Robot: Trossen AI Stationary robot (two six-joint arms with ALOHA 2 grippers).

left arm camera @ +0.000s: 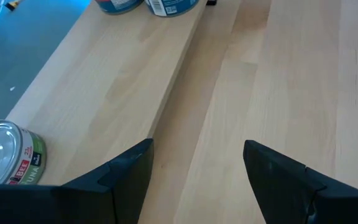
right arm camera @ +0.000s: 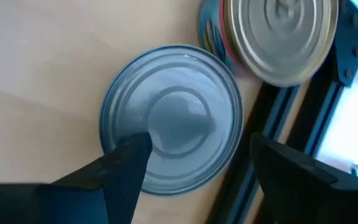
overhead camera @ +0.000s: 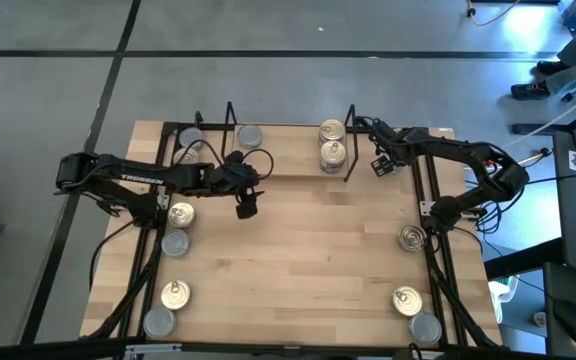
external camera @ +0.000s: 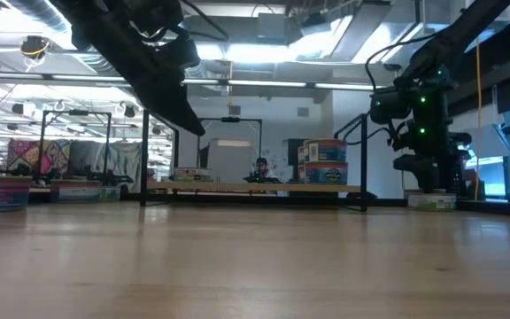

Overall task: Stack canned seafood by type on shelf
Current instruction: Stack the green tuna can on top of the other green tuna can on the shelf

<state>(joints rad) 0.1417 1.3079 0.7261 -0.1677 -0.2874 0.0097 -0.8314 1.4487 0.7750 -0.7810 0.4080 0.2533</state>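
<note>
Right tool (right arm camera: 191,168): spread, empty, directly above a silver-lidded tin (right arm camera: 173,127).
Gold-lidded tin (right arm camera: 278,37): just beside that tin.
Left tool (left arm camera: 194,171): spread, empty, by the shelf (overhead camera: 268,150) base.

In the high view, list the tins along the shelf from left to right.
Silver-lid tin → gold-lid tins, two at the right end, so close together that neither comes first.
</note>
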